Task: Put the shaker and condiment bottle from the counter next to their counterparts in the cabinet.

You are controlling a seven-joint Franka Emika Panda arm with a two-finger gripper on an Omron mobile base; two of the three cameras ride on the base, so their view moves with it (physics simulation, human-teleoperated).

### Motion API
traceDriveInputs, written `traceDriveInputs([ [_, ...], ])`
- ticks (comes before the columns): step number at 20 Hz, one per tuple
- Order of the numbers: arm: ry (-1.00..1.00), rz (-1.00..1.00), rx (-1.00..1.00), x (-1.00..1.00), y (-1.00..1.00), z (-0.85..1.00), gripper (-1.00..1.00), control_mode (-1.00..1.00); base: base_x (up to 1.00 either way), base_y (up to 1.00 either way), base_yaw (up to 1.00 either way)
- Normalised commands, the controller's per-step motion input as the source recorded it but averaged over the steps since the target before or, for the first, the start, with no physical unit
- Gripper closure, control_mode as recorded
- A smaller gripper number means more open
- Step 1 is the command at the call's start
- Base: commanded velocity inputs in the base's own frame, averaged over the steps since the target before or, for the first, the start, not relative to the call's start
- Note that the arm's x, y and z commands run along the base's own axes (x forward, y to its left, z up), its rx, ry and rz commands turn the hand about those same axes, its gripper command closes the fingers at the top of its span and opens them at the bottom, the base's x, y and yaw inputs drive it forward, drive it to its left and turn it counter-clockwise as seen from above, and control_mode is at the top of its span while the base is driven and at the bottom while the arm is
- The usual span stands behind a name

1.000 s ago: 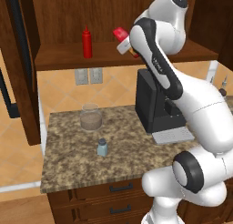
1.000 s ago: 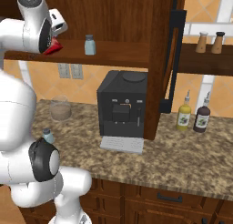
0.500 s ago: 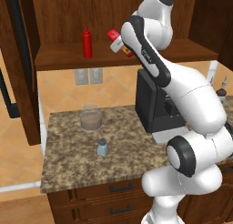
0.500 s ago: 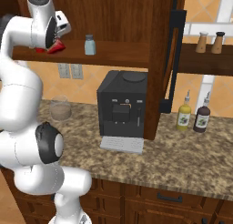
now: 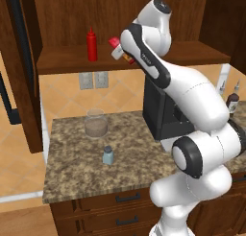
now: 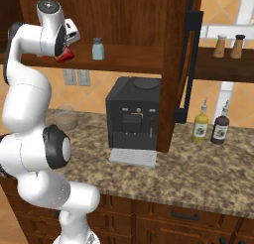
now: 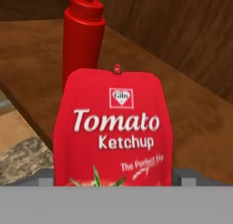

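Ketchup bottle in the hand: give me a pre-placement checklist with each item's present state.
1. Ketchup bottle held in the hand: ok.
2. Bottle raised to the cabinet shelf: ok.
3. Tall red squeeze bottle upright on the shelf as target neighbour: ok.
4. Bare shelf beside the squeeze bottle: ok.
5. Bottle set down on the shelf: not ok.
6. Shaker moved off the counter: not ok.

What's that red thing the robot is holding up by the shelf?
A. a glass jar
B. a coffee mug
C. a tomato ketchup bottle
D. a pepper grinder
C. In the hand view, the condiment bottle between the pincer's fingertips reads "Tomato Ketchup", with the tall red squeeze bottle standing just behind it on the cabinet shelf.
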Motion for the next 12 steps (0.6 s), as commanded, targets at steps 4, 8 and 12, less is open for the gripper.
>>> traceDriveInputs([
  [4, 0.0, 0.0, 0.0, 0.4, 0.0, 0.04, 1.0, -1.0, 0.0, 0.0, 0.0],
  [8, 0.0, 0.0, 0.0, 0.44, 0.0, 0.16, 1.0, -1.0, 0.0, 0.0, 0.0],
  [12, 0.0, 0.0, 0.0, 0.45, 0.06, 0.05, 1.0, -1.0, 0.0, 0.0, 0.0],
])
